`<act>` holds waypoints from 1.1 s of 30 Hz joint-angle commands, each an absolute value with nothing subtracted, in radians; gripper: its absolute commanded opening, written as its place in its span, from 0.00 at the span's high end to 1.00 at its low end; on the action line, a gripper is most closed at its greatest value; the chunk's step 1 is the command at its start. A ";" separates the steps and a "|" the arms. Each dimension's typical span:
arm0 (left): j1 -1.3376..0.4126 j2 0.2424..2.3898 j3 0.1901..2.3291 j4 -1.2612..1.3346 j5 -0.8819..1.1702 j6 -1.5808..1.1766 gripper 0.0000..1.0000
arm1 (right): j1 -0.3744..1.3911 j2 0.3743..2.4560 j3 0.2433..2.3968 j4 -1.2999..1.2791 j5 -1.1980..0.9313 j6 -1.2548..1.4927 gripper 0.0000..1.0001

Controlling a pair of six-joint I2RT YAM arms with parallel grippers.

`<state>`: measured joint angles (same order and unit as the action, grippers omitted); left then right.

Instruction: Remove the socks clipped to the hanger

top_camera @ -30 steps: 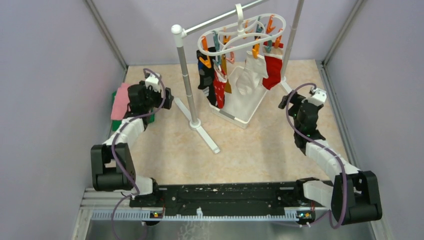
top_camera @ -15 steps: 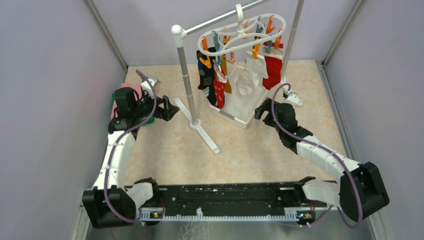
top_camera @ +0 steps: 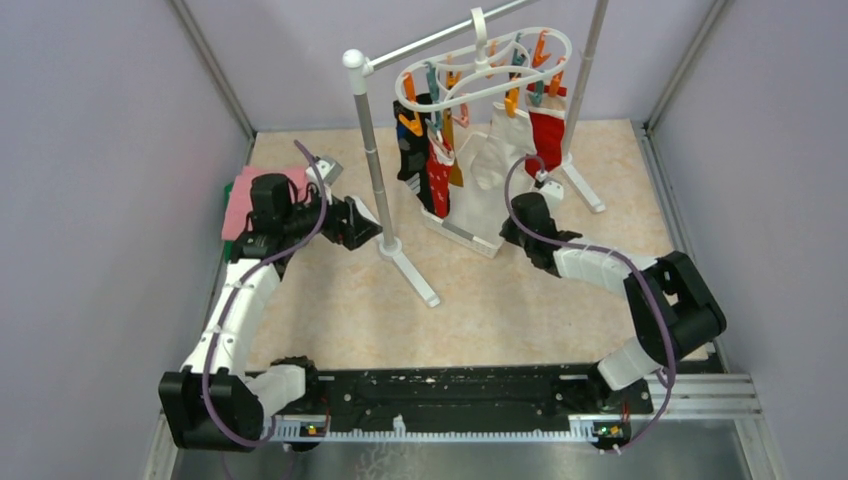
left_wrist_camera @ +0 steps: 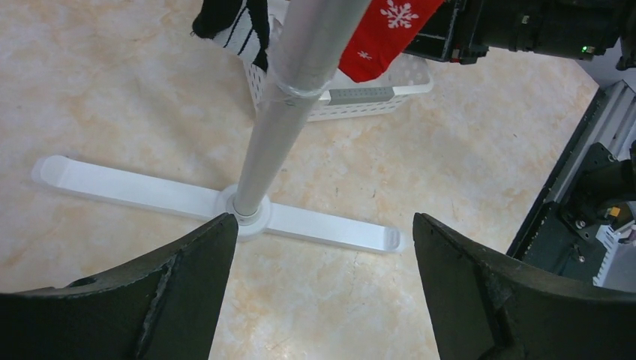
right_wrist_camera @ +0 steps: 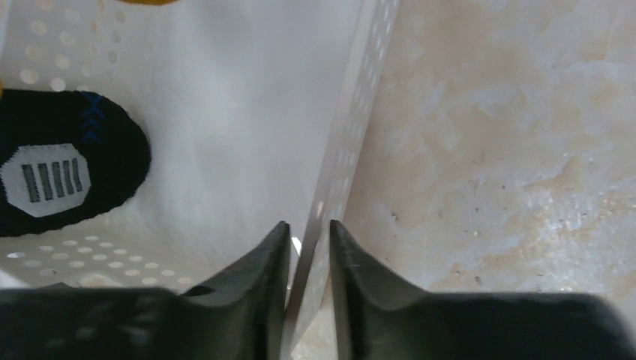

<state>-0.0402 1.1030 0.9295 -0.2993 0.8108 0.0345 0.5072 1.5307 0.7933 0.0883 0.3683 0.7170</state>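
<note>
The white hanger (top_camera: 480, 70) hangs from the rack's bar with socks clipped under it: black (top_camera: 412, 160), red dotted (top_camera: 438, 180), mustard (top_camera: 455, 172), white (top_camera: 495, 160) and red with a white cuff (top_camera: 547, 140). My left gripper (top_camera: 368, 225) is open and raised beside the rack pole. In the left wrist view its fingers (left_wrist_camera: 322, 225) frame bare floor, well below the black sock (left_wrist_camera: 232, 26) and the red sock (left_wrist_camera: 382, 30). My right gripper (top_camera: 508, 232) is down at the white basket (top_camera: 470, 238). Its jaws (right_wrist_camera: 308, 225) are closed on the basket's perforated wall (right_wrist_camera: 345, 150).
The grey pole (left_wrist_camera: 292, 97) stands on a white cross foot (left_wrist_camera: 150, 195) just ahead of my left fingers. Folded pink cloth (top_camera: 240, 200) lies at the left wall. The black sock's toe (right_wrist_camera: 67, 172) hangs inside the basket. The rack's second foot (top_camera: 585, 190) lies right of the basket.
My right arm swung left and down to the basket's right wall and its jaws closed on it. My left gripper moved right to the pole, still open.
</note>
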 commanded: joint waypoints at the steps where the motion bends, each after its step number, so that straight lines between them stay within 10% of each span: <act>1: -0.049 1.030 0.979 -0.374 0.834 0.060 0.08 | 0.517 1.527 0.796 0.091 0.391 0.719 0.84; 8: -0.092 0.946 0.979 -0.505 0.950 0.122 0.09 | 0.520 1.275 0.613 0.015 0.431 0.714 0.96; 24: -0.320 1.056 0.930 -0.569 0.779 0.343 0.14 | 0.575 0.756 0.444 -0.538 0.363 0.966 0.80; 30: -0.394 1.166 0.993 -0.487 0.686 0.377 0.16 | 0.592 0.766 0.557 -0.650 0.389 0.894 0.47; 33: -0.417 1.239 1.058 -0.470 0.647 0.404 0.17 | 0.595 0.794 0.665 -0.716 0.418 0.825 0.07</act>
<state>-0.3916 1.1728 0.9577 -0.5507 0.7109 0.3363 0.5808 0.7757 0.5060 -0.6346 0.3756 0.9031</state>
